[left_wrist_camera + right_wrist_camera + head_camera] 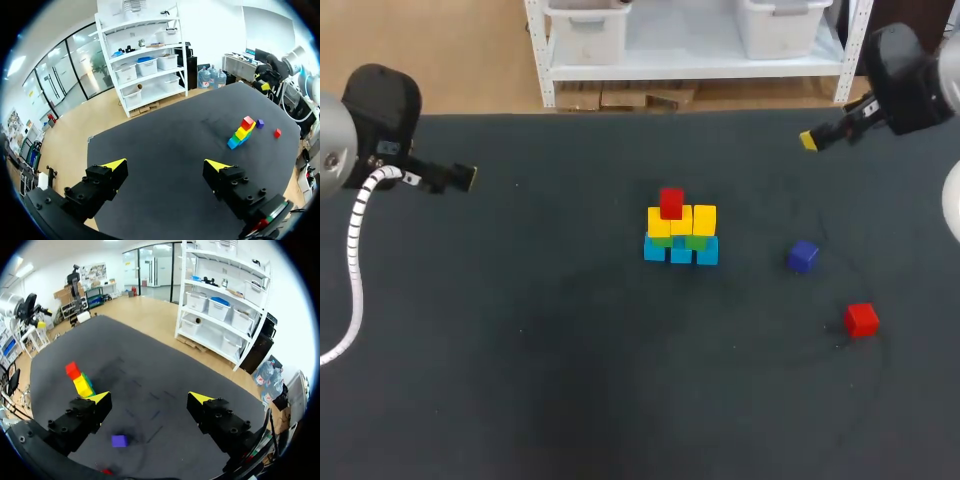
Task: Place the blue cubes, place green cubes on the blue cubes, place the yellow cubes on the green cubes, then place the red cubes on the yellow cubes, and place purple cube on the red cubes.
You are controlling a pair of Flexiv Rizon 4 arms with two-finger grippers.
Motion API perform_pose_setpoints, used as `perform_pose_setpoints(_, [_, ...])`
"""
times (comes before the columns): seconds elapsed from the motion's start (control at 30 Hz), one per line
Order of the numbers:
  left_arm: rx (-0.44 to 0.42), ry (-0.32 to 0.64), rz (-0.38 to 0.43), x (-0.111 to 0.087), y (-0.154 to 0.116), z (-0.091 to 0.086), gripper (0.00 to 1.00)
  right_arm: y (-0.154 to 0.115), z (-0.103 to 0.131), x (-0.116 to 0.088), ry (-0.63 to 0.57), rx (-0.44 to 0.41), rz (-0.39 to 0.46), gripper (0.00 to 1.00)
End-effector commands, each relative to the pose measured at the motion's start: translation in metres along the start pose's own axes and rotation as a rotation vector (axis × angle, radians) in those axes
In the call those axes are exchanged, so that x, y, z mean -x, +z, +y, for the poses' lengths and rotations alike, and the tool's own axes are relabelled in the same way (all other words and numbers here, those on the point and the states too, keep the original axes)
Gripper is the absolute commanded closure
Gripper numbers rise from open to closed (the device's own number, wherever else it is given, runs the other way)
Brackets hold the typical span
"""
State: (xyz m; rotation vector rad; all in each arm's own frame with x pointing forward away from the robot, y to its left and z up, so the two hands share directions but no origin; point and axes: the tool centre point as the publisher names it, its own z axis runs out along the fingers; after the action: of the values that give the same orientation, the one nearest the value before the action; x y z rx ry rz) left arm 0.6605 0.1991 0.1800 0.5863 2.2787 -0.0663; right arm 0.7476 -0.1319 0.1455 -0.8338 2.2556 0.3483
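The left gripper and right gripper hang wide open and empty, well apart from the stack, likely so as not to knock it. One red cube tops the yellows, with the greens apparently half-hidden. The spare red and the purple cube lie loose to its right, not yet placed.

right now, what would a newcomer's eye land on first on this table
The bright cube stack at the middle of the table: blue at the bottom, then green, yellow, and one red cube on top. To its right a purple cube and a second red cube lie loose. The left gripper and right gripper hang open and empty, one at each side.
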Motion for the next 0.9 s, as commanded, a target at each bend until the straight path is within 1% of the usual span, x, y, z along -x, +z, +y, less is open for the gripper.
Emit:
perform_pose_setpoints(0.03, [-0.005, 0.001, -0.001, 0.000, 0.000, 0.001, 0.00, 0.003, 0.011, -0.002, -0.039, -0.019, 0.047, 0.00])
perform_pose_setpoints(0.1, [-0.005, 0.001, -0.001, 0.000, 0.000, 0.001, 0.00, 0.003, 0.018, -0.007, -0.079, -0.019, 0.078, 0.00])
perform_pose_setpoints(0.3, [-0.005, 0.001, -0.001, 0.000, 0.000, 0.001, 0.00, 0.005, 0.036, -0.025, -0.231, -0.032, 0.207, 0.00])
perform_pose_setpoints(0.4, [-0.005, 0.001, -0.001, 0.000, 0.000, 0.001, 0.00, 0.002, 0.038, -0.039, -0.339, -0.048, 0.277, 0.00])
perform_pose_setpoints(0.47, [-0.005, 0.001, -0.001, 0.000, 0.000, 0.001, 0.00, -0.003, 0.036, -0.048, -0.377, -0.032, 0.315, 0.00])
perform_pose_setpoints(0.57, [-0.005, 0.001, -0.001, 0.000, 0.000, 0.001, 0.00, -0.016, 0.032, -0.062, -0.452, 0.074, 0.346, 0.00])
perform_pose_setpoints(0.63, [-0.005, 0.001, -0.001, 0.000, 0.000, 0.001, 0.00, -0.026, 0.033, -0.070, -0.528, 0.128, 0.363, 0.00])
perform_pose_setpoints(0.67, [-0.005, 0.001, -0.001, 0.000, 0.000, 0.001, 0.00, -0.031, 0.035, -0.073, -0.543, 0.152, 0.367, 0.00])
perform_pose_setpoints(0.8, [-0.005, 0.001, -0.001, 0.000, 0.000, 0.001, 0.00, -0.048, 0.051, -0.088, -0.625, 0.271, 0.380, 0.00])
perform_pose_setpoints(0.9, [-0.005, 0.001, -0.001, 0.000, 0.000, 0.001, 0.00, -0.057, 0.062, -0.104, -0.699, 0.386, 0.402, 0.00])
